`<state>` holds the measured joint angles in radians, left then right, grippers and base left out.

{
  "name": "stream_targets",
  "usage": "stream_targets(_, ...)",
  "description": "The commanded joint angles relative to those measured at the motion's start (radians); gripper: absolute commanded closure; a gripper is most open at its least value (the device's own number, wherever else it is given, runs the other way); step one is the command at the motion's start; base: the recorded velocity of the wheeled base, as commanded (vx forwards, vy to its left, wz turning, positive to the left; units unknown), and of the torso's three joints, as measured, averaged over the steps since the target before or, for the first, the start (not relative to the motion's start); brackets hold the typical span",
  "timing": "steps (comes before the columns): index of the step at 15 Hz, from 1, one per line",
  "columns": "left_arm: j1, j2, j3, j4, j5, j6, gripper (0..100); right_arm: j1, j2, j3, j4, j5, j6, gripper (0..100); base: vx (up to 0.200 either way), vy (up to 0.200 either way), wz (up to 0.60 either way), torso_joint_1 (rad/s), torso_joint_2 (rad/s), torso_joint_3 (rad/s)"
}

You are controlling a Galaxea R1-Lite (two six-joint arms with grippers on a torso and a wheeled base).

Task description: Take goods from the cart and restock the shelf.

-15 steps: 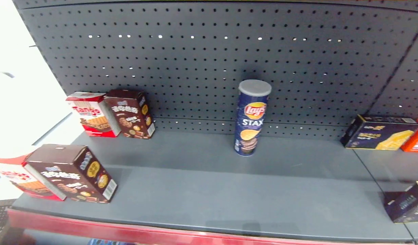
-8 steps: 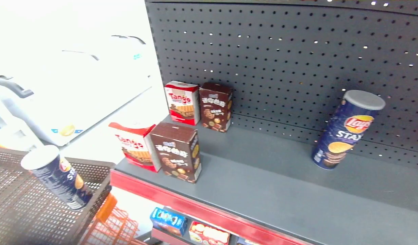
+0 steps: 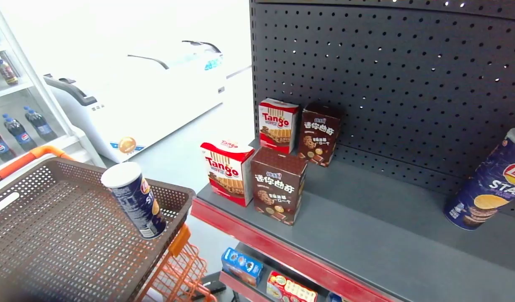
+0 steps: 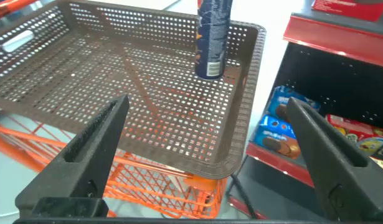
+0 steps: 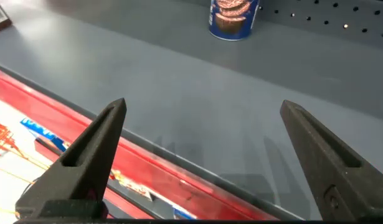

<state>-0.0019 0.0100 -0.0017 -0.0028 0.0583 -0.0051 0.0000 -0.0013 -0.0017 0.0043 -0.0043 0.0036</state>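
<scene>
Since a second ago the head camera has swung toward the robot's left. That brings the cart into view and pushes the shelf to the right, while the goods themselves sit where they were.

A brown perforated plastic cart basket [image 3: 14, 201] rests on an orange wire cart frame [image 3: 186, 268]. One dark blue cylindrical chip can with a white lid [image 3: 135, 201] stands in the basket, close to the corner nearest the shelf.

The left gripper [image 4: 207, 102] hangs above the basket's near edge. Its jaws are spread wide and hold nothing. The can stands well beyond them.

The grey metal shelf [image 3: 366, 235] has a red front edge and a dark pegboard back. At its left end, a red and white wafer box [image 3: 226, 178] and a brown biscuit box [image 3: 277, 184] stand side by side at the front edge. A second red and white wafer box [image 3: 278, 125] and a second brown biscuit box [image 3: 320, 134] stand side by side at the back edge.

Farther along, a second dark blue chip can with a grey lid [image 3: 487, 188] stands near the back edge.

The right gripper [image 5: 203, 104] hangs over the shelf's front edge. Its jaws are also wide apart and empty, well short of that can.
</scene>
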Motion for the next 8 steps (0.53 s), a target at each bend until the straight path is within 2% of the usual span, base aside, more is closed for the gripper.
stream_targets(1,0.000,0.001,0.000,0.000,0.002,-0.001,0,0.002,0.001,0.000,0.000,0.000,-0.001,0,0.000,0.000,0.00,0.000,0.00,0.000)
stream_targets(3,0.000,0.002,-0.011,-0.002,0.000,-0.001,0,0.000,0.001,0.000,0.000,0.000,-0.001,0,0.000,0.000,0.00,0.000,0.00,0.000)
stream_targets(4,-0.015,0.070,-0.116,0.010,-0.008,0.008,0,0.002,0.001,0.000,0.000,0.000,-0.001,0,0.000,0.000,0.00,0.000,0.00,0.000)
stream_targets(5,-0.043,0.243,-0.192,0.044,-0.011,0.010,0,0.000,0.001,0.000,0.000,0.000,-0.001,0,0.000,0.000,0.00,0.000,0.00,0.000)
stream_targets(6,-0.056,0.372,-0.236,0.032,-0.006,0.005,0,0.000,0.001,0.000,0.000,0.000,-0.001,0,0.000,0.000,0.00,0.000,0.00,0.000)
stream_targets(8,-0.050,0.538,-0.268,0.003,0.008,0.008,0,0.000,0.001,0.000,0.000,0.000,-0.001,0,0.000,0.000,0.00,0.000,0.00,0.000)
